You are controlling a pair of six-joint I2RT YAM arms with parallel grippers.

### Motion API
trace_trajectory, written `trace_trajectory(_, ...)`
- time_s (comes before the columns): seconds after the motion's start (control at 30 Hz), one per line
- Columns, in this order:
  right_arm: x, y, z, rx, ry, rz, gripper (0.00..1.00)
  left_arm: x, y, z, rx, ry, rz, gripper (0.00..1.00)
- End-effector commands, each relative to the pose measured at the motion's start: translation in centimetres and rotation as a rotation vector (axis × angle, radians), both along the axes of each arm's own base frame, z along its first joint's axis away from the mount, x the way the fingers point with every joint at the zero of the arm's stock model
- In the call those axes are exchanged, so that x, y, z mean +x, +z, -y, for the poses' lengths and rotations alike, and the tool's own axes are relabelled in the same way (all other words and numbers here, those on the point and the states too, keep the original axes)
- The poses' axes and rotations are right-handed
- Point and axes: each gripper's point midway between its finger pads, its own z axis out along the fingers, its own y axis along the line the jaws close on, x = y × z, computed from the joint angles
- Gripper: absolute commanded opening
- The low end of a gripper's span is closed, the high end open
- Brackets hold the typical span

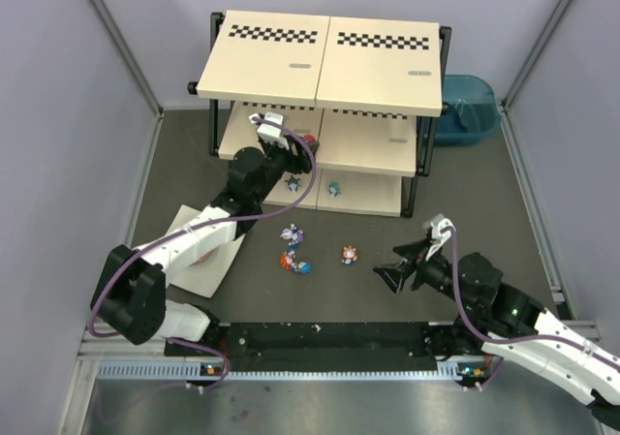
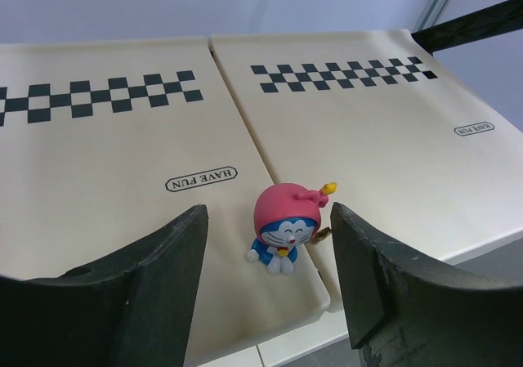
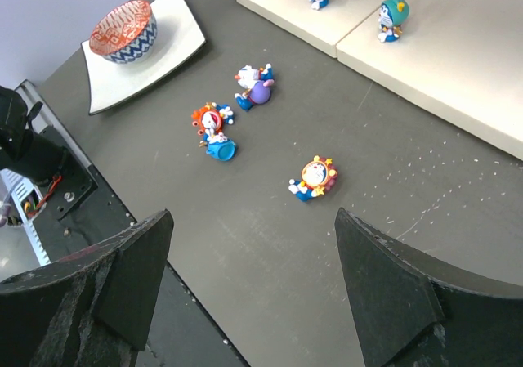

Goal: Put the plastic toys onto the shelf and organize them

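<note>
The left end effector (image 2: 268, 208) is spread wide and grips nothing. The pink-headed toy (image 2: 284, 232) stands between its fingers near the front edge of a cream board of the shelf (image 2: 122, 154); contact is not seen. The right end effector (image 3: 249, 220) is likewise parted and empty above the dark surface (image 3: 368, 122), where a sun-faced toy (image 3: 315, 176), an orange-headed toy (image 3: 211, 122) and a purple toy (image 3: 257, 85) lie on their sides. A teal toy (image 3: 392, 11) is seen upright on the lowest board. The toys are judged light, rigid and smooth, with oversized heads, so tipping and skidding are likely. A pinch across the round head, closed gently, is advised.
</note>
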Motion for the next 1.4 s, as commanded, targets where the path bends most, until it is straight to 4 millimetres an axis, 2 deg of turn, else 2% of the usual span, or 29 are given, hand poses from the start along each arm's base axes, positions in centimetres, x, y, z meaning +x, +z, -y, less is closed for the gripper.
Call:
trace_trajectory(0.0, 0.1, 0.9, -0.3, 0.027, 0.005, 0.027, 0.82, -0.5, 2.2, -0.6, -0.043, 0.016, 0.043, 0.68)
trace_trajectory(0.13, 0.1, 0.9, -0.3, 0.028, 0.003, 0.028, 0.82, -1.4, 3.9, -0.8, -0.077, 0.002, 0.067, 0.74)
trace_trajectory(0.27, 0.1, 0.9, -0.2, 0.028, 0.001, 0.028, 0.82, -3.0, 6.9, -1.3, -0.126, -0.021, 0.12, 0.76)
trace_trajectory(0.4, 0.2, 1.0, -0.2, 0.031, -0.007, 0.029, 0.82, -4.5, 8.2, -2.4, -0.148, -0.014, 0.132, 0.8)
trace_trajectory(0.5, 1.1, 0.5, 0.5, 0.018, -0.086, -0.005, 0.82, -6.0, 7.7, -3.8, -0.167, 0.007, 0.119, 0.81)
trace_trajectory(0.53, 1.6, 0.0, 0.9, 0.008, -0.128, -0.027, 0.82, -6.4, 6.4, -4.1, -0.159, 0.014, 0.092, 0.82)
trace_trajectory(0.6, 2.1, -1.2, 0.7, -0.032, -0.158, -0.073, 0.82, -7.8, 6.1, -5.0, -0.182, 0.02, 0.065, 0.82)
trace_trajectory(0.63, 2.2, -1.5, 0.6, -0.031, -0.174, -0.101, 0.82, -8.3, 4.6, -5.3, -0.187, 0.025, 0.028, 0.84)
trace_trajectory(0.67, 2.4, -1.8, 0.4, -0.039, -0.181, -0.119, 0.82, -9.1, 4.4, -5.8, -0.196, 0.027, 0.02, 0.84)
trace_trajectory(0.7, 2.6, -3.2, 0.0, -0.088, -0.184, -0.157, 0.82, -9.5, 3.8, -6.1, -0.203, 0.033, 0.004, 0.85)
trace_trajectory(0.73, 2.7, -3.8, -0.2, -0.098, -0.199, -0.183, 0.82, -9.9, 1.9, -6.4, -0.207, 0.043, -0.039, 0.86)
trace_trajectory(0.77, 2.9, -4.4, -0.4, -0.115, -0.211, -0.203, 0.81, -10.7, 1.9, -6.9, -0.227, 0.045, -0.034, 0.86)
trace_trajectory(0.8, 3.1, -5.8, -0.6, -0.147, -0.232, -0.252, 0.77, -11.1, 0.9, -7.1, -0.228, 0.048, -0.06, 0.87)
trace_trajectory(0.83, 3.2, -6.5, -0.9, -0.158, -0.236, -0.273, 0.75, -11.7, -0.3, -7.3, -0.242, 0.043, -0.085, 0.87)
trace_trajectory(0.87, 3.4, -6.7, -1.4, -0.141, -0.236, -0.283, 0.74, -12.1, -0.9, -7.4, -0.248, 0.041, -0.098, 0.87)
trace_trajectory(0.9, 3.4, -7.8, -1.8, -0.163, -0.236, -0.313, 0.71, -12.4, -1.9, -7.5, -0.245, 0.042, -0.124, 0.87)
trace_trajectory(1.03, 3.6, -9.1, -3.5, -0.088, -0.226, -0.398, 0.68, -13.9, -4.6, -7.9, -0.284, 0.033, -0.185, 0.87)
trace_trajectory(1.1, 4.1, -9.3, -4.1, -0.036, -0.228, -0.43, 0.68, -14.4, -5.3, -7.8, -0.295, 0.023, -0.199, 0.87)
trace_trajectory(1.13, 4.3, -10.0, -4.3, -0.044, -0.233, -0.454, 0.69, -14.7, -5.8, -7.9, -0.304, 0.022, -0.21, 0.87)
trace_trajectory(1.2, 4.7, -9.8, -5.0, -0.012, -0.223, -0.471, 0.73, -15.0, -6.5, -8.0, -0.307, 0.018, -0.225, 0.87)
trace_trajectory(1.23, 4.7, -10.7, -5.0, -0.033, -0.23, -0.492, 0.75, -15.2, -6.5, -8.0, -0.316, 0.015, -0.225, 0.87)
trace_trajectory(1.27, 5.1, -10.4, -5.3, -0.03, -0.232, -0.493, 0.75, -15.3, -6.8, -8.0, -0.317, 0.011, -0.23, 0.87)
trace_trajectory(1.37, 5.8, -11.3, -5.8, -0.065, -0.253, -0.527, 0.75, -15.7, -7.3, -8.0, -0.322, 0.004, -0.238, 0.87)
